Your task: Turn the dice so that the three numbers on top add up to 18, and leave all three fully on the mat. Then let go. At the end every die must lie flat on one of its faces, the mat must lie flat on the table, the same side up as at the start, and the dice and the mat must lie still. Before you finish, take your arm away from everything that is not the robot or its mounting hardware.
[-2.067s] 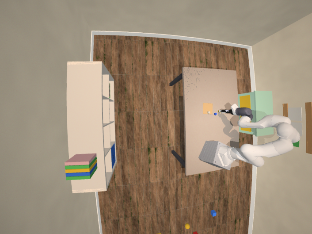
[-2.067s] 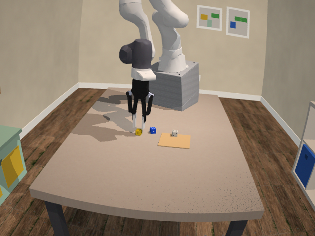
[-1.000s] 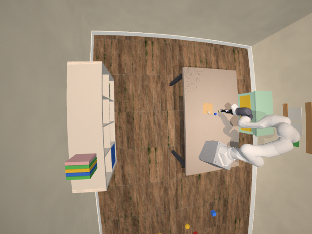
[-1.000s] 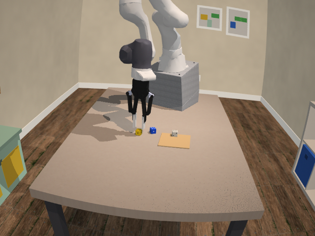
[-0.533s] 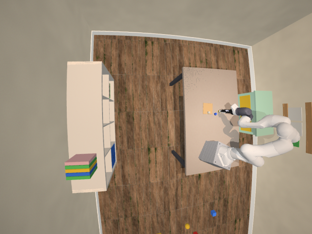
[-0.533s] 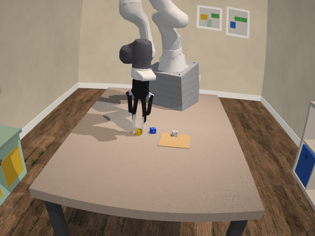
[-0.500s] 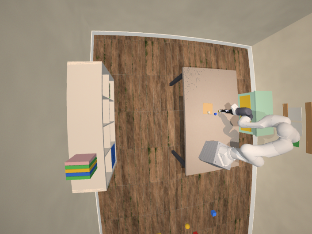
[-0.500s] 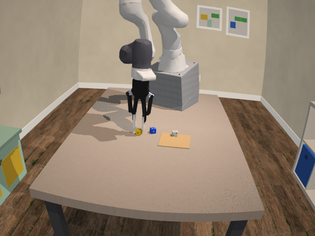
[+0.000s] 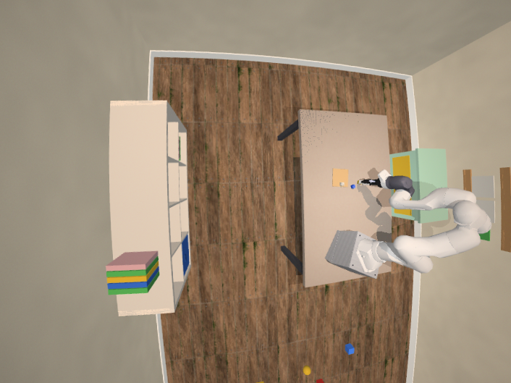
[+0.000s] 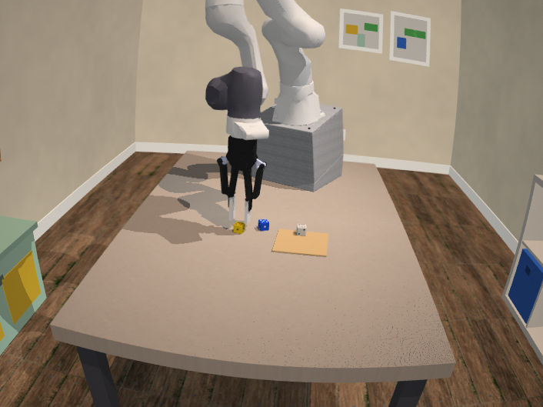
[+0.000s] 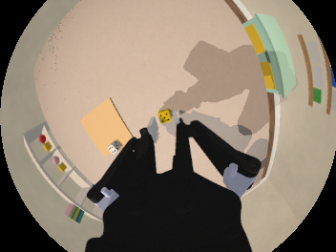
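Note:
The yellow die [image 10: 238, 228] [image 11: 164, 115] lies on the table, off the mat, with several pips on the face seen in the wrist view. My gripper [image 10: 239, 221] [image 11: 164, 119] points down, its narrowly open fingers at either side of the yellow die; a gap shows at the left finger. The blue die [image 9: 352, 186] [image 10: 263, 225] lies on the table between the yellow die and the mat and is hidden in the wrist view. The white die [image 9: 341, 184] [image 10: 301, 230] [image 11: 113, 148] sits on the orange mat [image 9: 339, 174] [image 10: 294, 246] [image 11: 102, 123] near one edge, several pips on top.
The robot's grey base block [image 9: 342, 246] [image 10: 290, 157] stands on the table [image 9: 336, 139] [image 10: 254, 307]. A green cabinet [image 9: 431, 156] [image 11: 274, 40] stands beside the table. A shelf [image 9: 138, 186] stands away from it, across the floor.

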You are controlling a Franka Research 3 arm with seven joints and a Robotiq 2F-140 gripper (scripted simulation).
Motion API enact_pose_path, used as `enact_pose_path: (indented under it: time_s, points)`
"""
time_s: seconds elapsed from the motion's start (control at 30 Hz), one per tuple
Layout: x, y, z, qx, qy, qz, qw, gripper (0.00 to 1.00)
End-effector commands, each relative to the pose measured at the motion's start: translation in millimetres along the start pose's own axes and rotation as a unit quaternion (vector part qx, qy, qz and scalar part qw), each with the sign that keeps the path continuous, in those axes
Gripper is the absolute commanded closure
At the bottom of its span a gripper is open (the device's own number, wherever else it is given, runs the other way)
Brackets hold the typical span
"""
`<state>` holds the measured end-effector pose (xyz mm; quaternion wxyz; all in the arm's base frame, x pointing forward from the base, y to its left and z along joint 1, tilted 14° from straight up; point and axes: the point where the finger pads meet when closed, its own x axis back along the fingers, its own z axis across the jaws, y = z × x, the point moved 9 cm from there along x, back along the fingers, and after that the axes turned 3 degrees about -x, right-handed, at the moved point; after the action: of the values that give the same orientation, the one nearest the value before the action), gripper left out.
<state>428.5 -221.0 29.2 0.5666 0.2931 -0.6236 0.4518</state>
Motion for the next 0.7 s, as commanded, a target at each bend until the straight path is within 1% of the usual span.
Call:
enact_pose_path:
  time_s: [0.0,0.3,0.67]
  points:
    - [-0.2,0,-2,0.0,-0.001,0.0,1.0,0.75]
    - [-2.7,0,-2,0.0,-0.001,0.0,1.0,0.75]
    - [-20.0,0,-2,0.0,-0.001,0.0,1.0,0.75]
